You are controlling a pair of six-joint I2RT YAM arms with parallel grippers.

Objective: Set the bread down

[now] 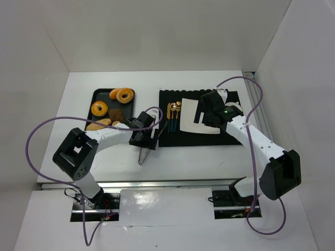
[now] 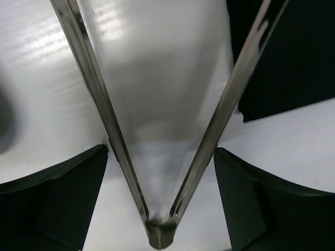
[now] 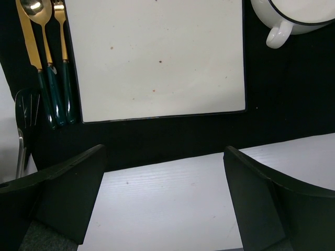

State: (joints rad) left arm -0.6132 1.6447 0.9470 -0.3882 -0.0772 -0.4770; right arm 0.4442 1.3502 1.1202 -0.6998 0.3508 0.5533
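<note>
Two golden ring-shaped breads [image 1: 124,95] [image 1: 99,108] lie on a black tray [image 1: 97,94] at the back left. My left gripper [image 1: 144,138] is right of the tray, low over metal tongs [image 1: 142,155] lying on the table. In the left wrist view the gripper [image 2: 161,151] is open, and its fingers [image 2: 63,193] flank the tongs' two spread arms [image 2: 112,141] near the hinge. My right gripper [image 1: 208,113] is open and empty above the white square plate [image 1: 194,121]. In the right wrist view the gripper [image 3: 163,157] is over the mat's front edge.
The tray also holds a long tan loaf [image 1: 99,125] and a dark brown piece [image 1: 116,115]. A black mat [image 1: 172,137] carries the plate [image 3: 157,57], gold and green cutlery [image 3: 49,68] and a white cup [image 3: 293,15].
</note>
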